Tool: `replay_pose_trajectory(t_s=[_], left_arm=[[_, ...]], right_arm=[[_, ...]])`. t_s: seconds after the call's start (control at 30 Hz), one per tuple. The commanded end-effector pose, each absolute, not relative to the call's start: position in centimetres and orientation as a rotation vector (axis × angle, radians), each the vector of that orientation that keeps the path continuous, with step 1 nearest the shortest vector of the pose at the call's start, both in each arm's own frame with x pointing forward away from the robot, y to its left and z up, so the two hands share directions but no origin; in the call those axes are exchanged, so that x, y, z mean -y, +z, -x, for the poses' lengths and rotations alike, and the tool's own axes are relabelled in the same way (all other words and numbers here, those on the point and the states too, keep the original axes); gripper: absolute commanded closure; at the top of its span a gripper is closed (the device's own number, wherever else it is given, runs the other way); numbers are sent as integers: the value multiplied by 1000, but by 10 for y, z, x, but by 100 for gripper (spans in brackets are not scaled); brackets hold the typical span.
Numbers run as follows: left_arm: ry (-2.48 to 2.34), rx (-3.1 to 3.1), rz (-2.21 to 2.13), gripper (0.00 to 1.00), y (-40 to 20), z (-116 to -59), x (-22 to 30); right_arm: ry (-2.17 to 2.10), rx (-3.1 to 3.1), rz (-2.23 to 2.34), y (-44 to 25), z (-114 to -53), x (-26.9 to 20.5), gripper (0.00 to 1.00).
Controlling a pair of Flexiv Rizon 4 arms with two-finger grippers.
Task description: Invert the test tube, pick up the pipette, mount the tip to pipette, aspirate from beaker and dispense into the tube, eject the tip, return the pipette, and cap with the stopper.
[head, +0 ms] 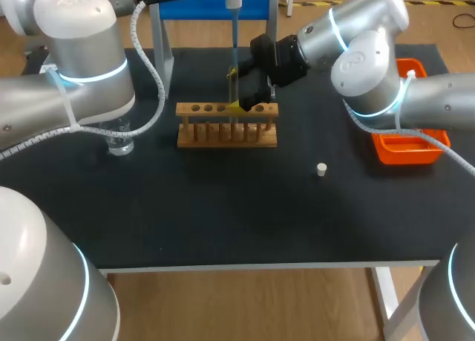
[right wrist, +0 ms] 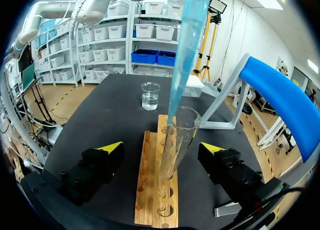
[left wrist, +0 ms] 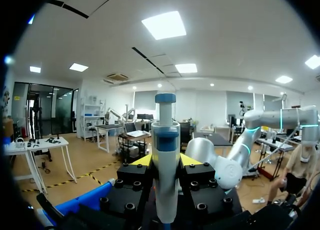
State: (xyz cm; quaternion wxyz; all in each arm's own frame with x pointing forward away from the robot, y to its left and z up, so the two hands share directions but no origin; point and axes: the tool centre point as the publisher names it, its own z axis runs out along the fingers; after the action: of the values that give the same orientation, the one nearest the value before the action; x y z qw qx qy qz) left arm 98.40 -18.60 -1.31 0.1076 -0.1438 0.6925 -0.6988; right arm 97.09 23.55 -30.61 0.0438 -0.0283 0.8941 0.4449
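My left gripper (left wrist: 166,162) is shut on the white and blue pipette (left wrist: 165,175), held upright above the rack. Its long blue tip (right wrist: 184,54) reaches down into the mouth of the glass test tube (right wrist: 176,140), which stands tilted in the wooden rack (right wrist: 155,200). The right gripper (right wrist: 162,148) is open, one finger on each side of the tube and neither touching it. From the head view, the tip (head: 234,51) meets the tube (head: 231,85) beside the right gripper (head: 245,96). The beaker (head: 119,140) sits left of the rack (head: 226,135). A white stopper (head: 321,169) lies on the mat.
The blue pipette stand (head: 215,3) rises behind the rack. An orange tray (head: 404,148) sits at the table's right edge under my right arm. Left of the rack, the beaker (right wrist: 150,95) holds clear liquid. My left arm stretches over the beaker's side of the table.
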Motion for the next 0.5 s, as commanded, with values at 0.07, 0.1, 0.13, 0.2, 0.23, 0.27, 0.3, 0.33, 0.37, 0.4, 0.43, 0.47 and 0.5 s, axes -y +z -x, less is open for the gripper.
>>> replay_pose_trajectory(t_s=[0.07,0.1,0.13,0.2,0.23,0.27,0.3,0.33,0.37,0.4,0.43,0.47,0.5], left_arm=[[-2045,-2049,428,100,-13,-986,186],[-2043,-2050,429,100,-13,-987,186],[-2039,-2053,430,100,-13,-987,186],[-2032,-2057,431,100,-14,-987,186],[-2029,-2058,431,100,-14,-987,185],[-2026,-2059,432,100,-14,-987,185],[-2024,-2059,432,100,-14,-987,185],[-2023,-2058,433,100,-14,-988,185],[-2021,-2057,433,100,-15,-988,185],[-2019,-2052,437,100,-15,-989,185],[-2018,-2049,439,100,-15,-989,185],[-2017,-2047,441,100,-15,-990,184],[-2015,-2043,444,100,-15,-990,184]], right_arm=[[1356,-2739,89,-304,-971,-234,0],[1356,-2739,89,-304,-971,-234,0],[1356,-2739,89,-304,-971,-234,0],[1356,-2739,89,-304,-971,-234,0],[1356,-2739,89,-304,-971,-234,0],[1356,-2739,89,-304,-971,-234,0],[1356,-2739,89,-304,-971,-234,0],[1356,-2739,89,-304,-971,-234,0],[1356,-2739,89,-304,-971,-234,0],[1356,-2739,89,-304,-971,-234,0],[1356,-2739,89,-304,-971,-234,0],[1356,-2739,89,-304,-971,-234,0],[1356,-2739,89,-304,-971,-234,0]])
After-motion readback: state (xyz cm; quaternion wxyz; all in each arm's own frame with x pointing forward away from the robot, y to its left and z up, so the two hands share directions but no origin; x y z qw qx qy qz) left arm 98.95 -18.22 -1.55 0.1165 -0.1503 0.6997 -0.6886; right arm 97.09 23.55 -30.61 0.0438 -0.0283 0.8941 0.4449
